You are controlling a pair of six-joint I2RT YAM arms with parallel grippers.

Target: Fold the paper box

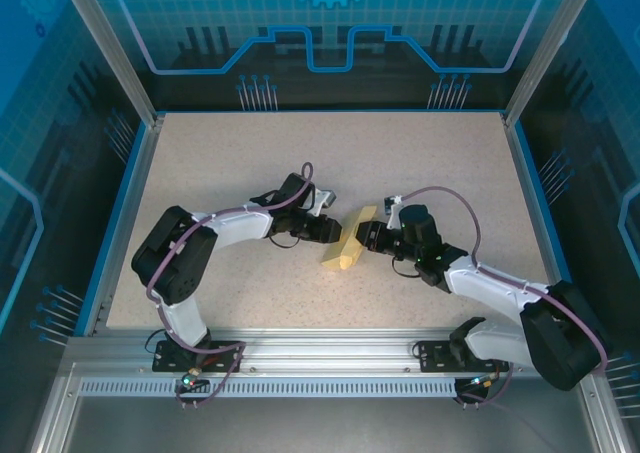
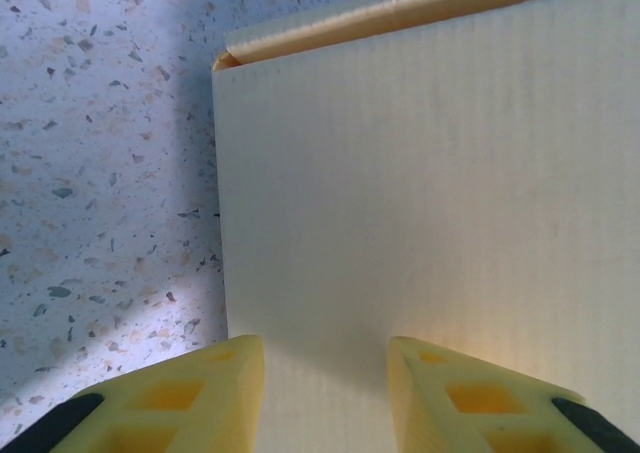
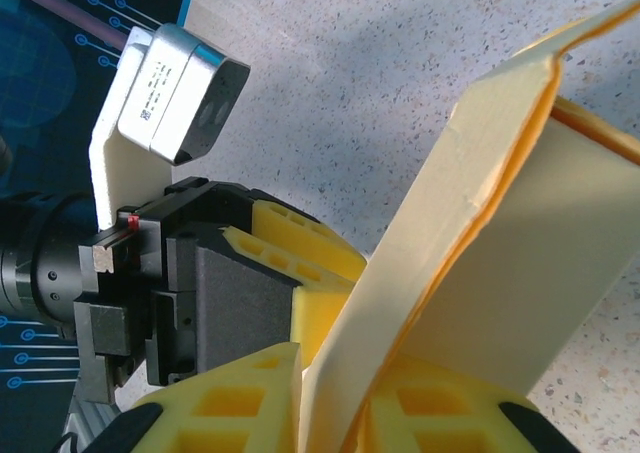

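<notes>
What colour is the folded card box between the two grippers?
Pale yellow: the thin-card paper box shows it best in the left wrist view.

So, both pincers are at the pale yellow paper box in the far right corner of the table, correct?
Not quite: the top view shows the paper box near the middle of the table, not in its far right corner. The left pincer and right pincer are indeed both at it.

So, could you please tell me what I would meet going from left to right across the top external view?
left arm → left gripper → paper box → right gripper → right arm
</notes>
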